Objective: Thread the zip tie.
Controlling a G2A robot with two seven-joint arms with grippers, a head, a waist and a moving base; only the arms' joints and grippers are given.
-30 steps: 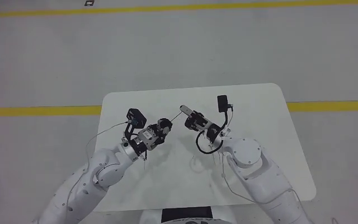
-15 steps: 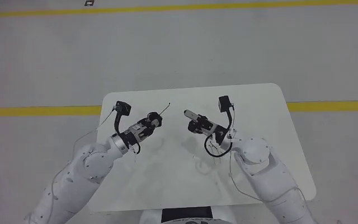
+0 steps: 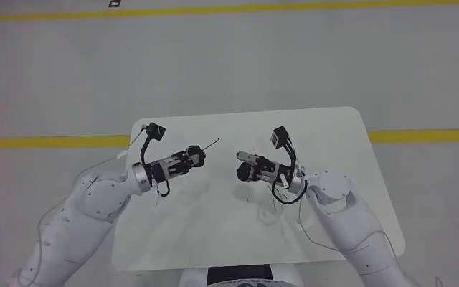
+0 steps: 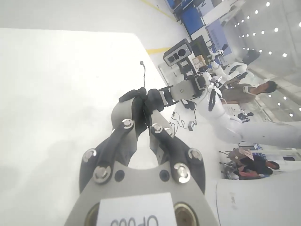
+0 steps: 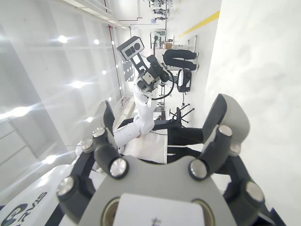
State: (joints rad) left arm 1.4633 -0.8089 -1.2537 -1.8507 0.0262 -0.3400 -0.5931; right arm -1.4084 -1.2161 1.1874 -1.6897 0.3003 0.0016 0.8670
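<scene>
A thin black zip tie (image 3: 210, 146) sticks out of my left gripper (image 3: 195, 156), which is shut on its lower part over the left half of the white table (image 3: 330, 136). In the left wrist view the zip tie (image 4: 144, 76) rises from the closed fingertips of the left gripper (image 4: 141, 96) and ends in a small head. My right gripper (image 3: 242, 163) hangs a short way to the right, facing the left one and apart from the tie. In the right wrist view the right gripper (image 5: 162, 114) is open with nothing between its fingers, and the zip tie (image 5: 155, 42) shows farther off.
The table top is bare white with rounded corners; its far edge (image 3: 244, 113) lies beyond both grippers. Thin cables (image 3: 272, 208) hang below the right arm. Yellow lines (image 3: 64, 141) run across the floor around the table.
The grippers have drawn apart: a second ago the tie reached the right gripper. The left arm has pulled back leftward with it, and the right gripper has dropped slightly and turned.
</scene>
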